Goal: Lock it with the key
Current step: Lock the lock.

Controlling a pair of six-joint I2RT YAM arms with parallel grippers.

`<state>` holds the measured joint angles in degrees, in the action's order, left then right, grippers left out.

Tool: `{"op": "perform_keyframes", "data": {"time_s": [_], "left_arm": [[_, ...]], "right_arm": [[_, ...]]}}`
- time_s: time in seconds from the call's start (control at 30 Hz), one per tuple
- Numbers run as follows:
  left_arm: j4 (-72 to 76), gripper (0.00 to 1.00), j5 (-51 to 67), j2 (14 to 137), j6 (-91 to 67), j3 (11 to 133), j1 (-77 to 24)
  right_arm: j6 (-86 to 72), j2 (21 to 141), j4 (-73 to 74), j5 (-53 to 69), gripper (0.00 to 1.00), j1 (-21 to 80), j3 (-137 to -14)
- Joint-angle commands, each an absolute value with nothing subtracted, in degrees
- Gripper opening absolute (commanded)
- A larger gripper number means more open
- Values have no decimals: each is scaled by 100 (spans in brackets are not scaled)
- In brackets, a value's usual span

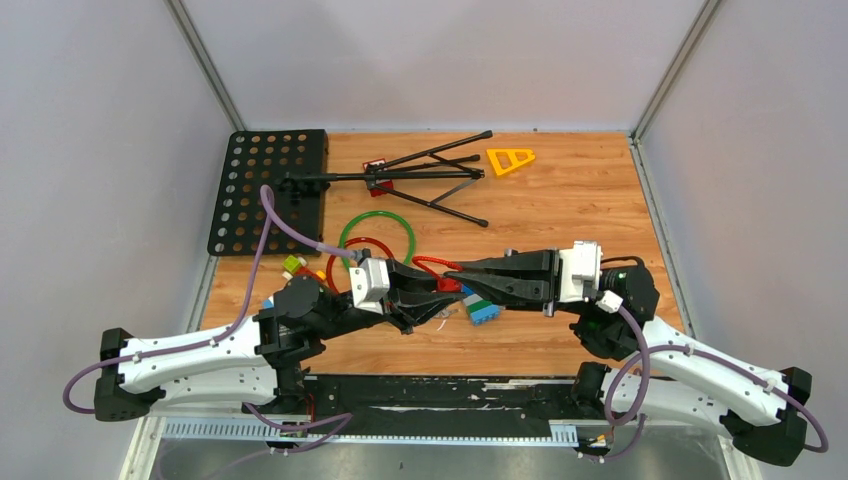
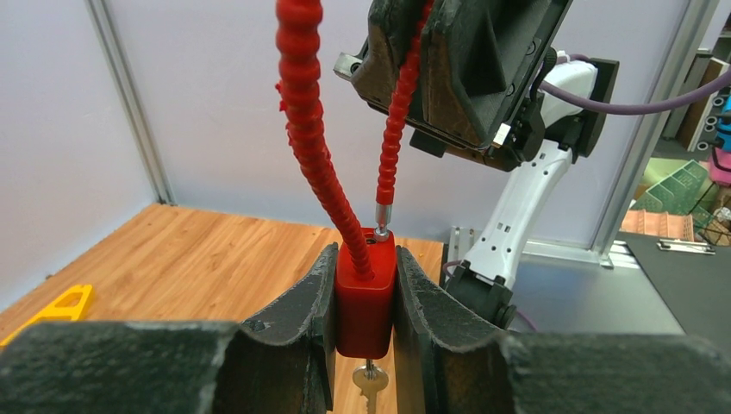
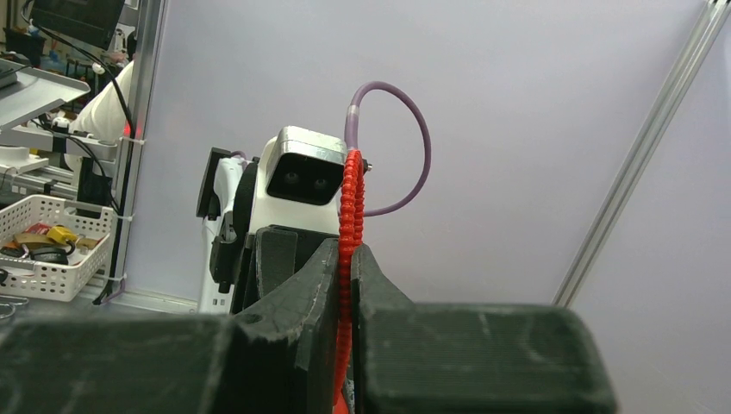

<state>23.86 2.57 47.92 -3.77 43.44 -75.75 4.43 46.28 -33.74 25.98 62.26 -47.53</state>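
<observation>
So the left gripper (image 2: 365, 263) is clamped on the red lock body (image 2: 365, 302), dead centre at the bottom of the left wrist frame, with the key (image 2: 369, 384) poking out of its underside at the bottom edge. In the overhead shot that's the middle of the frame, right where the two arms meet. The right gripper (image 2: 424, 52), upper middle of the left wrist frame, has its fingers pressed together on the free leg of the red cable (image 2: 315, 129). The cable's metal tip (image 2: 382, 214) sits right at the hole on top of the body, though I can't tell how deep it's in. My take: the job right now is seating that tip. Hold the left one rock steady and push the tip straight down along the hole, not at an angle, because that beaded cable looks bendy and will probably buckle sideways when pushed from so far up. Pinching nearer the tip would help. Only go for the key once it's fully home, otherwise it likely won't latch.
</observation>
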Motion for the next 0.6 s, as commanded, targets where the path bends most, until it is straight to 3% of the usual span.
{"op": "perform_keyframes", "data": {"time_s": [0.0,0.57], "left_arm": [[2697,0,388,4760,-431,4475,-7603],[2869,0,182,4699,-457,4386,-7603]], "right_arm": [[439,4641,-3248,2514,0,6275,-4600],[342,4566,-3277,2524,0,6275,-4422]]}}
